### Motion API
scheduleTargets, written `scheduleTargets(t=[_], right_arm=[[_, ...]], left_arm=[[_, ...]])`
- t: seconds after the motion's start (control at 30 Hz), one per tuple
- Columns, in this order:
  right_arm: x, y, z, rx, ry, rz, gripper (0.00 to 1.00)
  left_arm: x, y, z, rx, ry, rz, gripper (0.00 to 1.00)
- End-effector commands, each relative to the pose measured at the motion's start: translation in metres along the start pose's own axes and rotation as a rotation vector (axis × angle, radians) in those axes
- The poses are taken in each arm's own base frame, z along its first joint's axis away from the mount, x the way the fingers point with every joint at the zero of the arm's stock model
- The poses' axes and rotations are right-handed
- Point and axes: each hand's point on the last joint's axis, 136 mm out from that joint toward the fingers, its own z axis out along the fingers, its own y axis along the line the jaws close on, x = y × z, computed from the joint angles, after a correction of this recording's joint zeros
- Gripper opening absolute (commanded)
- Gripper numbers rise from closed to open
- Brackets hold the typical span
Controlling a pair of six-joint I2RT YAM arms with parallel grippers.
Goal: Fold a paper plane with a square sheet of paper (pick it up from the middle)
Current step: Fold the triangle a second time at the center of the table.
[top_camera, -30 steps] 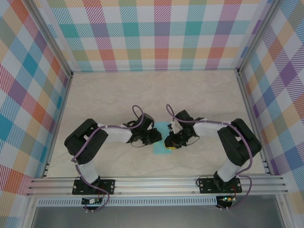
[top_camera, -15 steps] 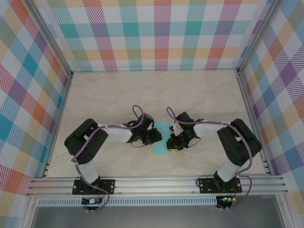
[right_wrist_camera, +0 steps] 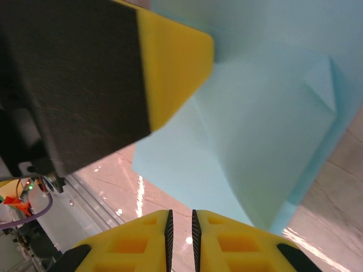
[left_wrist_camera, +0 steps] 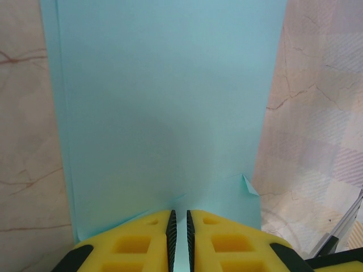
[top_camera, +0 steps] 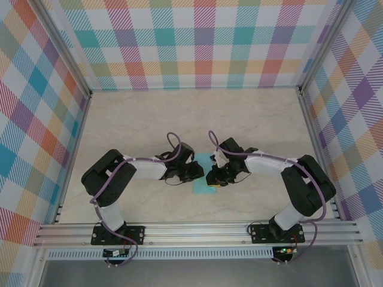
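The light cyan paper (top_camera: 204, 188) lies on the table as a narrow folded strip between my two grippers, not a pointed plane. My left gripper (top_camera: 199, 173) is shut to a thin slit. Its tips (left_wrist_camera: 178, 214) press on the near edge of the paper (left_wrist_camera: 164, 113), which wrinkles there, and a small corner (left_wrist_camera: 247, 184) curls up. My right gripper (top_camera: 213, 179) sits at the strip's right edge. Its jaws (right_wrist_camera: 180, 212) are almost together with only table showing between them. Just ahead of them the paper (right_wrist_camera: 261, 141) rises in a folded flap, with the left finger (right_wrist_camera: 170, 62) resting on it.
The marble-patterned tabletop (top_camera: 191, 119) stretches open behind the arms. Checked walls (top_camera: 191, 42) close in the back and both sides. An aluminium rail (top_camera: 197, 230) runs along the near edge by the arm bases.
My right gripper shifted slightly right and then back towards the paper. The left gripper and the paper have stayed where they were.
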Motion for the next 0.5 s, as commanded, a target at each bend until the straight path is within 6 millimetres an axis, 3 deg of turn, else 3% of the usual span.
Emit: scheduleTargets(t=[0.0, 0.3, 0.47], right_arm=[[-0.008, 0.004, 0.01, -0.017, 0.015, 0.015, 0.19], [0.02, -0.053, 0.028, 0.155, 0.087, 0.11, 0.19], [0.025, -0.043, 0.021, 0.109, 0.08, 0.099, 0.2]], left_arm=[[0.019, 0.024, 0.01, -0.096, 0.054, 0.0, 0.17], [0.019, 0.026, 0.008, -0.104, 0.05, 0.003, 0.16], [0.02, 0.03, 0.009, -0.114, 0.053, 0.004, 0.16]])
